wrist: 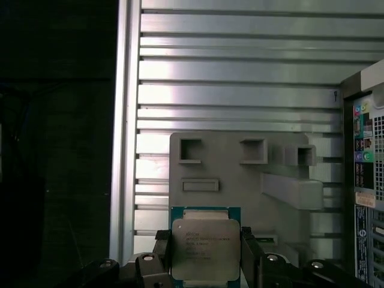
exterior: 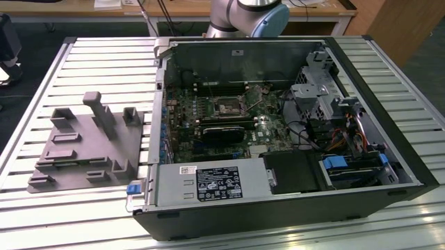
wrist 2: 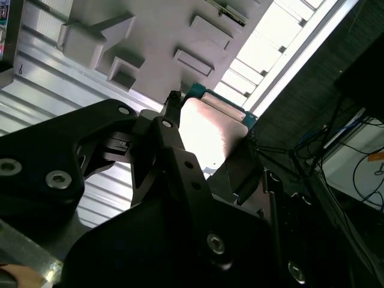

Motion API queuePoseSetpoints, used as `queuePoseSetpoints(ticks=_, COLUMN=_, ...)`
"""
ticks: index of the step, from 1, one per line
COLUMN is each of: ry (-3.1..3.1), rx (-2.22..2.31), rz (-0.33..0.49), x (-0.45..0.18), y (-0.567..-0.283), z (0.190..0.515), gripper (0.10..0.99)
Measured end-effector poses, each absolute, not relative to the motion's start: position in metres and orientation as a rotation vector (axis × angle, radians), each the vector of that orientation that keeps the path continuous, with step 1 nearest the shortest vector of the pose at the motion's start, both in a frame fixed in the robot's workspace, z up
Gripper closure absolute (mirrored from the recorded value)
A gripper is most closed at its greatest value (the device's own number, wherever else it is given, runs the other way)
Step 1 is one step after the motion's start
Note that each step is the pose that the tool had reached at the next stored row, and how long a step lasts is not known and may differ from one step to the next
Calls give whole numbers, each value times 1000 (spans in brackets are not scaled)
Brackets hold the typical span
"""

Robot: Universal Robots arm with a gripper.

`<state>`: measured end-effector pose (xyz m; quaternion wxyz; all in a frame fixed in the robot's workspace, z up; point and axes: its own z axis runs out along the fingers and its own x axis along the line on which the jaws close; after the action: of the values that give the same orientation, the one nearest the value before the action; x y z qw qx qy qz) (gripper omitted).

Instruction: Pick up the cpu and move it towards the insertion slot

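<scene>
Well clear of the grey fixture, our hand grips the cpu by its edges — light, stiff, yet fragile, we judge.

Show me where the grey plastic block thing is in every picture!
Exterior view: grey fixture on the slatted table, exterior view's left of the computer case.
First wrist view: fixture behind the cpu the gripper holds.
Second wrist view: fixture beyond the cpu.
Shared landmark: the slatted table.
</scene>
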<state>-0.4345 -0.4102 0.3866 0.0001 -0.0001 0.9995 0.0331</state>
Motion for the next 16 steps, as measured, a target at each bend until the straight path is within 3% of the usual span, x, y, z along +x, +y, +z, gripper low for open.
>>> queuePoseSetpoints(ticks=16, ry=3140, rx=5, rz=104, x=-435, y=-409, z=404, gripper=541)
